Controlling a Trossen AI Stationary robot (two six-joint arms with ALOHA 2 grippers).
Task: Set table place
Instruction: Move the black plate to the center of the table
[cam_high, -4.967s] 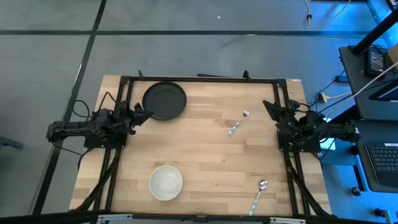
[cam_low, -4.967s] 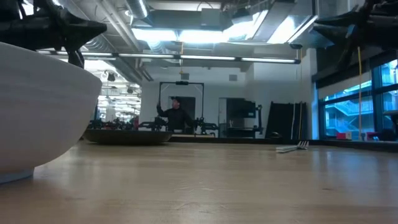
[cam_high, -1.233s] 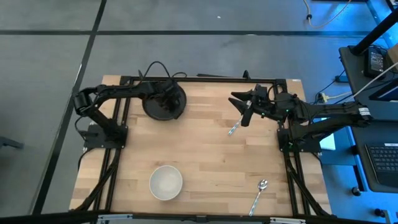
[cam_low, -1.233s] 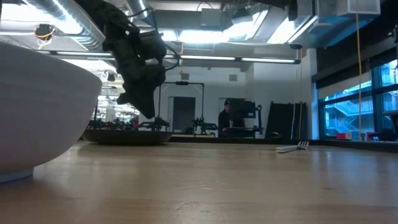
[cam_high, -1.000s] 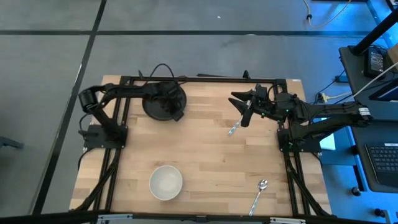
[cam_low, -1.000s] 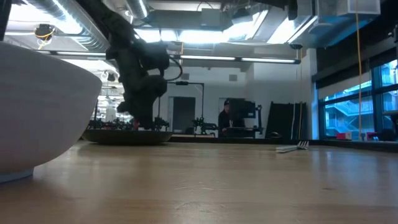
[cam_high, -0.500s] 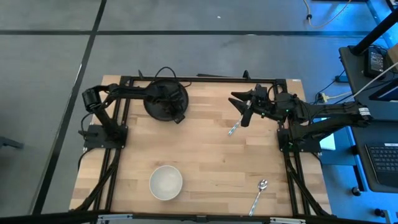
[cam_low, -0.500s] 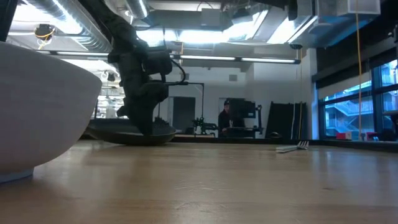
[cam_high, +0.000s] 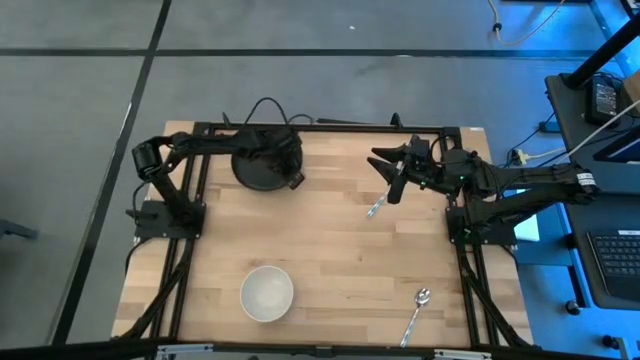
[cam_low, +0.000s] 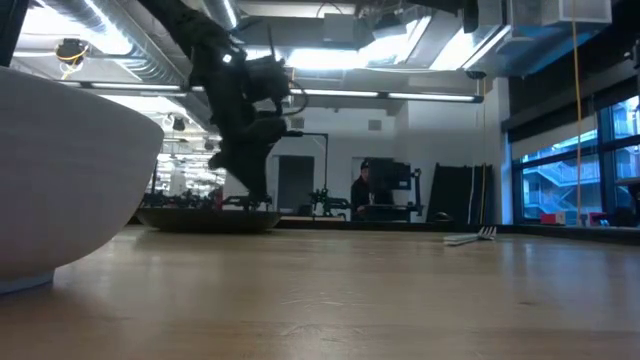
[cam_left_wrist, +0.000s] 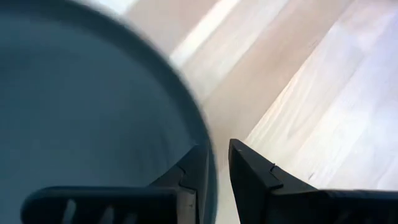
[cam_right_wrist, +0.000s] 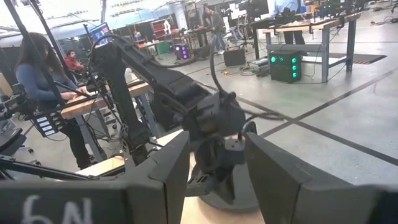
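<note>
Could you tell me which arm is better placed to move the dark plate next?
The left. Its gripper is part open at the dark plate, one finger either side of the rim. The right gripper hangs open above the fork, well away from the plate.

One dark plate (cam_high: 255, 166), one white bowl (cam_high: 267, 293), one fork (cam_high: 378, 203), one spoon (cam_high: 416, 311).

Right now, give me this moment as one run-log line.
left gripper: part open at black plate rim, far-left of table | right gripper: open, above fork | white bowl, spoon: untouched, near edge
</note>
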